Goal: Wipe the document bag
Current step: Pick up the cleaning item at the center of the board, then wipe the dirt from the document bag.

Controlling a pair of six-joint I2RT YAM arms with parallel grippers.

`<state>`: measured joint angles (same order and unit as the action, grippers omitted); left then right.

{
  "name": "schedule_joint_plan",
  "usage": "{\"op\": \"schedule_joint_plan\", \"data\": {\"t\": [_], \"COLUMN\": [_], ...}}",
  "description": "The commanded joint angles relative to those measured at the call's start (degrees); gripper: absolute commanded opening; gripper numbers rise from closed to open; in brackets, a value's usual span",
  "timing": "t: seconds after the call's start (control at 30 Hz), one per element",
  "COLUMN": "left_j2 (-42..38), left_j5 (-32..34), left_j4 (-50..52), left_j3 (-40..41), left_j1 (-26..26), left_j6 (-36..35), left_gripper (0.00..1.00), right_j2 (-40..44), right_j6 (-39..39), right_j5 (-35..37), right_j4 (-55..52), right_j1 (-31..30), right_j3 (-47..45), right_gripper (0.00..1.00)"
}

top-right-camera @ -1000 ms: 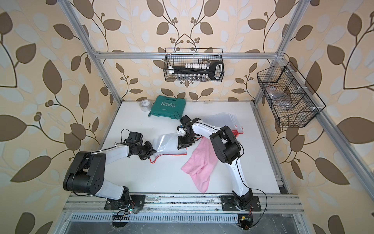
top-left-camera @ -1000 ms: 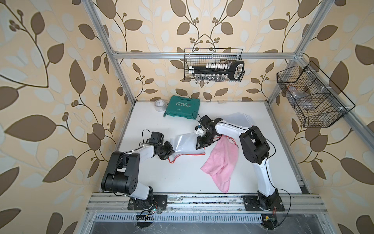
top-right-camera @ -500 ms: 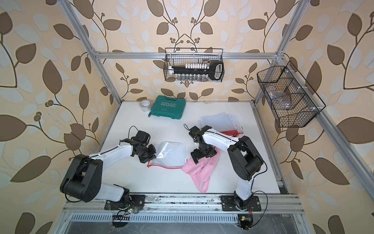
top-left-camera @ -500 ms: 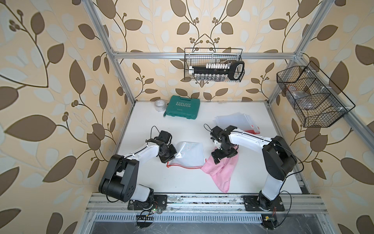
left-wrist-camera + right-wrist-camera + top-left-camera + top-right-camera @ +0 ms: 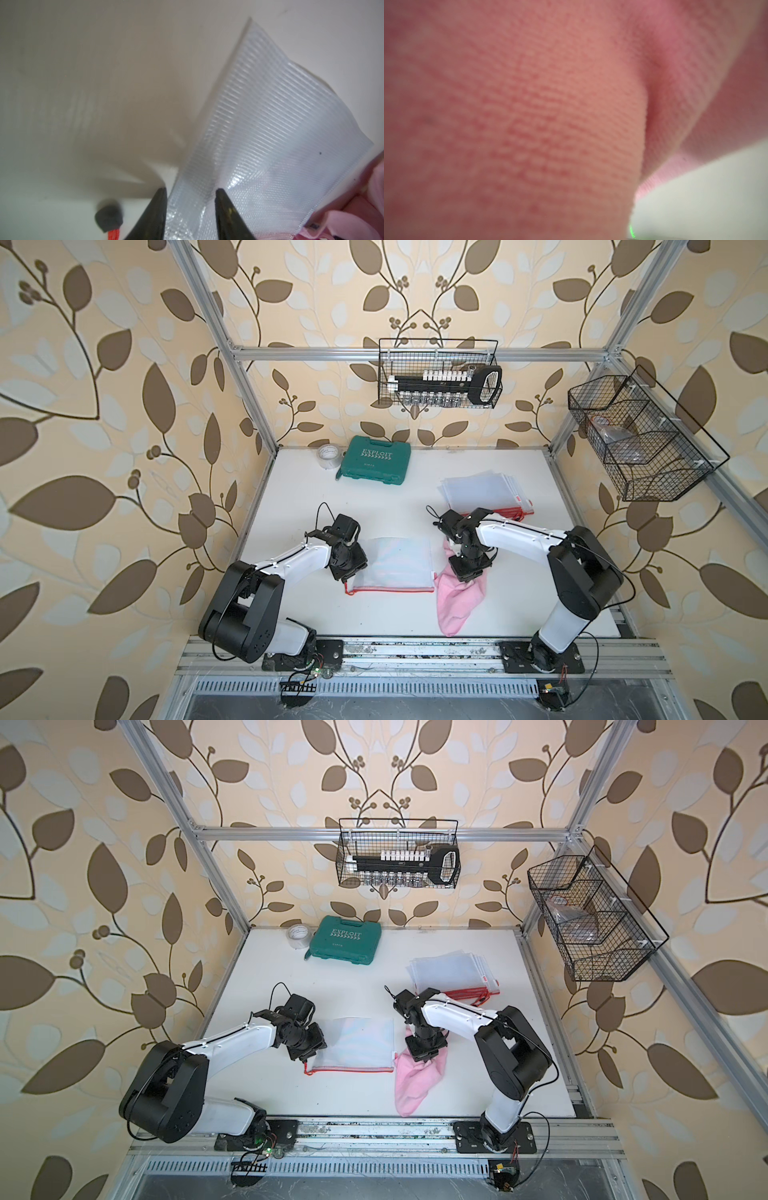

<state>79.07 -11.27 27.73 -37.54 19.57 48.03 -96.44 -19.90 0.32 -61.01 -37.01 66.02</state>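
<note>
table [image 5: 374, 506]: white, bore everything below.
document bag [image 5: 395, 564]: clear mesh with a red zipper edge toward the front, lay near the table's middle, between the two arms.
pink cloth [image 5: 457, 601]: lay crumpled just right of the bag, touching its near right corner.
green case [image 5: 376, 460]: closed, sat at the back, well apart.
right gripper [image 5: 468, 572]: was closed on the cloth's upper part, fingers buried in fabric.
left gripper [image 5: 190, 199]: jaws stood parted, the bag's left edge between them, not pinched.
</note>
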Motion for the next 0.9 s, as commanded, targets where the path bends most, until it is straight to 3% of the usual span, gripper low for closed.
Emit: {"op": "schedule_joint_plan", "data": {"t": [0.0,0.17,0.33,0.4,0.57,0.87], "left_j2": [-3.2,-6.35,-11.93,-11.91,-4.19,8.66], "left_j5": [1.76,2.97,1.8,-0.99,-9.11,-5.32], "left_j4": [2.18,3.41,1.19,-2.11,-10.72,-2.73], "left_j3": [0.88,1.06,1.56,2.54,5.18,1.33], "left_j1": [0.55,0.55,0.55,0.56,0.55,0.46], "left_j6": [0.57,2.39,2.95,2.78,3.13,1.92], "left_gripper": [0.48,0.42,0.2,0.16,0.09,0.0], "right_j2": [5.5,-1.07,-12.53,-16.21,-24.94,-26.56], "right_j6": [0.48,2.28,2.63,1.91,0.92,1.43], "right_j5": [1.24,-4.29,-12.26,-15.75,-17.48,-12.73], "right_j4": [-6.15,-4.82,2.78,6.61,9.88,8.17], "right_j1": [-0.8,-5.74,-10.32,-11.13,-10.7,-9.22], "right_j3": [9.82,21.03,30.08,32.08,34.44,29.71], "right_gripper": [0.0,0.0,0.0,0.0,0.0,0.0]}}
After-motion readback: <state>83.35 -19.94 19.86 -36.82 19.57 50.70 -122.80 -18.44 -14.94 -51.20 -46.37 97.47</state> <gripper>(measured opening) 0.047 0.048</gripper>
